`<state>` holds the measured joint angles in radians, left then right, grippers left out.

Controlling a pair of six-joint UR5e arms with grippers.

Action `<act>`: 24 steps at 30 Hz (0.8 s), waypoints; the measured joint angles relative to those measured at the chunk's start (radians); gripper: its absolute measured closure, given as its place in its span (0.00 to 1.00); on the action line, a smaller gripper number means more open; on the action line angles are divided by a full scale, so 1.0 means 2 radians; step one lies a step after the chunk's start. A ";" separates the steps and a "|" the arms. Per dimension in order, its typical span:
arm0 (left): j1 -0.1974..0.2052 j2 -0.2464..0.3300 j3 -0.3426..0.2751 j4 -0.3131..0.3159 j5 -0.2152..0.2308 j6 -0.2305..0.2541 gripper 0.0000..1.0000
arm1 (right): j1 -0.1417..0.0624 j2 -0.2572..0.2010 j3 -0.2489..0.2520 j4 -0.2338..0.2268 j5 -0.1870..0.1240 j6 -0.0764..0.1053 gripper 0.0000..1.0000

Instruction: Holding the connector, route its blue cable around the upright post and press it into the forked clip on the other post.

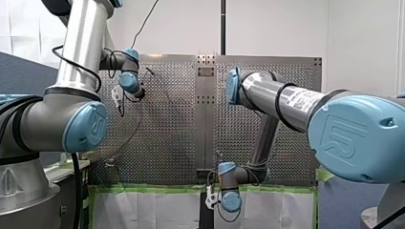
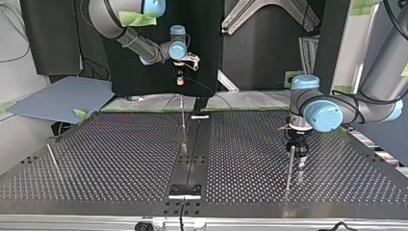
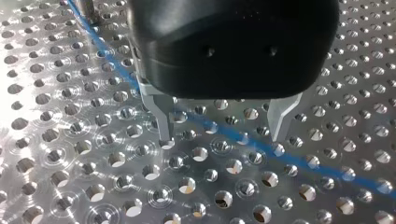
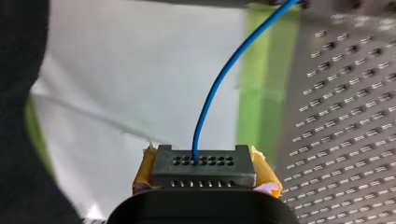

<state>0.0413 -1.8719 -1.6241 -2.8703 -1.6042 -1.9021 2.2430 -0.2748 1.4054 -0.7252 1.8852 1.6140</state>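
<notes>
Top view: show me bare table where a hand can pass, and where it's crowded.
Widest bare patch: between the thin rod at the view's left and the centre rail. Another lies between the rail and the right-hand post. Crowded: at that post, where my left pincer straddles the blue cable, open.

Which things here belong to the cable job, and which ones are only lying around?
Job: connector in my right hand; blue cable; my left hand, open over the cable; middle post; post beside that hand.
Lying about: grey board; green tape.
</notes>
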 joint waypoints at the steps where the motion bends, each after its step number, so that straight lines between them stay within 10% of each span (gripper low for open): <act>1: 0.000 0.000 0.000 0.000 0.000 0.000 0.00 | -0.002 0.004 0.001 -0.001 0.000 0.000 1.00; 24: 0.000 0.000 0.000 -0.001 -0.002 0.000 0.00 | -0.036 0.073 0.005 -0.012 -0.003 -0.004 1.00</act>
<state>0.0412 -1.8719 -1.6242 -2.8718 -1.6083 -1.9021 2.1706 -0.1290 1.4153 -0.7487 1.8785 1.6059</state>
